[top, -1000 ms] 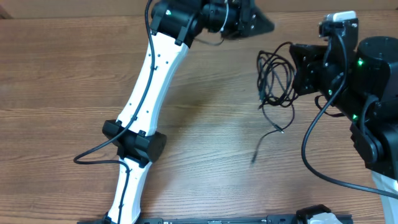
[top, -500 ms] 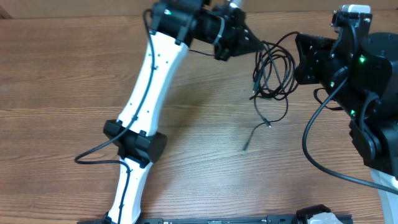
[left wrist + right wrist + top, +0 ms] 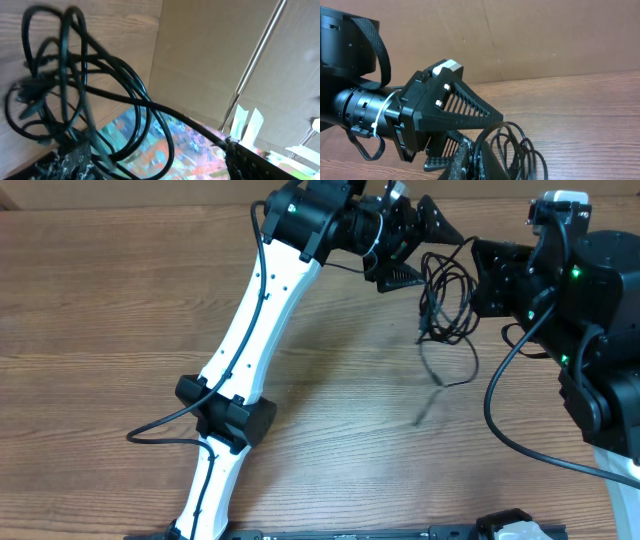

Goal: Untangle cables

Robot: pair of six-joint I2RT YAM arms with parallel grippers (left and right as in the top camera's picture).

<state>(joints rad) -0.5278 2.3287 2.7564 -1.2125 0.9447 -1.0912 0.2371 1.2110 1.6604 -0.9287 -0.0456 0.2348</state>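
The cables [image 3: 447,298] hang as a tangled black bundle at the table's back right, with one loose strand trailing down to a plug end [image 3: 424,414] in the air above the wood. My right gripper [image 3: 478,276] is shut on the bundle's right side; in the right wrist view its fingers [image 3: 470,162] pinch the cables [image 3: 522,147]. My left gripper [image 3: 432,256] stands open right at the bundle's upper left. In the left wrist view the looped cables [image 3: 75,85] fill the left half, and strands run across the gap of the left gripper [image 3: 160,167].
The white left arm [image 3: 255,320] stretches diagonally from the front edge to the back. A thicker black wire [image 3: 500,430] loops from the right arm's base [image 3: 600,300]. A cardboard wall [image 3: 520,35] stands behind the table.
My left gripper has swung right to the bundle and opened from shut. The bundle and its hanging strand have shifted slightly right. The right gripper still holds.
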